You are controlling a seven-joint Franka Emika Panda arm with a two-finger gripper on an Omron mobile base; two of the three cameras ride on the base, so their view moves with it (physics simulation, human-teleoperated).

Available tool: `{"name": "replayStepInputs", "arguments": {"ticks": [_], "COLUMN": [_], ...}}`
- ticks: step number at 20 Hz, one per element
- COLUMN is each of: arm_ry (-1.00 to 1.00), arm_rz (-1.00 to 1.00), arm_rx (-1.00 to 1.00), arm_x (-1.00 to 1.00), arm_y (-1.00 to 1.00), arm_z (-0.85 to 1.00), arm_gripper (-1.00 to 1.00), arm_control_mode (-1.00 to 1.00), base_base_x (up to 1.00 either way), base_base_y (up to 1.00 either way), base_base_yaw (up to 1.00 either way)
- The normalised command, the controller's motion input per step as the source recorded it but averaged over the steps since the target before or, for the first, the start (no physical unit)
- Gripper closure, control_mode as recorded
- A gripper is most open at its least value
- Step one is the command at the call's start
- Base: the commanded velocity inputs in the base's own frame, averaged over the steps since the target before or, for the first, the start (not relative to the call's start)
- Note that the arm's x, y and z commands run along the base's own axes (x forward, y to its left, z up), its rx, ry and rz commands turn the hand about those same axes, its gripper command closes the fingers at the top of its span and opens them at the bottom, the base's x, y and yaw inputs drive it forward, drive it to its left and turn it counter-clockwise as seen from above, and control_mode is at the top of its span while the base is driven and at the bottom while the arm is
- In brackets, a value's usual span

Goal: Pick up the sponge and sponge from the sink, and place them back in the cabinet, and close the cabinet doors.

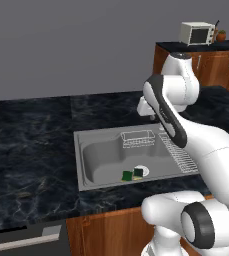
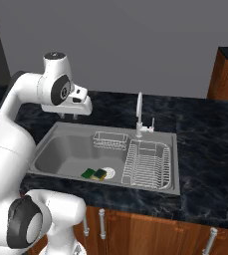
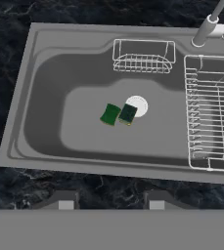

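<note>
Task at opening stage; nothing retrieved. Two sponges lying on floor of sink (image 3: 45, 97), side by side and touching or nearly so: left sponge (image 3: 110, 114) and right sponge (image 3: 128, 114), the latter overlapping the edge of the round white drain (image 3: 139, 104). Green faces uppermost, yellow edges showing in right base view. Wire basket (image 3: 144, 56) at back wall of basin, apparently empty. Ridged draining rack (image 3: 212, 112) beside basin, bare. Tap (image 2: 140, 113) standing behind rack. Gripper (image 2: 69, 116) held well above basin, over its rear corner, fingers (image 3: 65, 201) spread apart, holding nothing. Dark marbled tabletop (image 1: 31, 150) surrounding sink. Cabinet and doors evident here. Outstanding, by judgement: lift of both sponges, transfer to cabinet, closing of both doors. Entire task remaining.
</note>
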Motion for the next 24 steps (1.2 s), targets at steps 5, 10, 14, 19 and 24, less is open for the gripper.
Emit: {"name": "replayStepInputs", "arguments": {"ticks": [5,10,14,19,24], "arm_ry": [0.0,0.0,0.0,0.0,0.0], "arm_rz": [0.0,0.0,0.0,-0.01,-0.04], "arm_rx": [0.0,0.0,0.0,0.0,0.0], "arm_x": [0.0,0.0,0.0,0.1,0.18], "arm_y": [-0.01,0.0,0.0,0.0,0.0], "arm_z": [0.0,0.0,-0.05,-0.31,-0.46], "arm_gripper": [-1.0,-1.0,-1.0,-1.0,-1.0], "arm_control_mode": [-1.0,-1.0,-1.0,-1.0,-1.0], "base_base_x": [0.0,0.0,0.0,0.0,0.0], "base_base_y": [0.0,0.0,0.0,0.0,0.0], "base_base_yaw": [0.0,0.0,0.0,0.0,0.0]}}
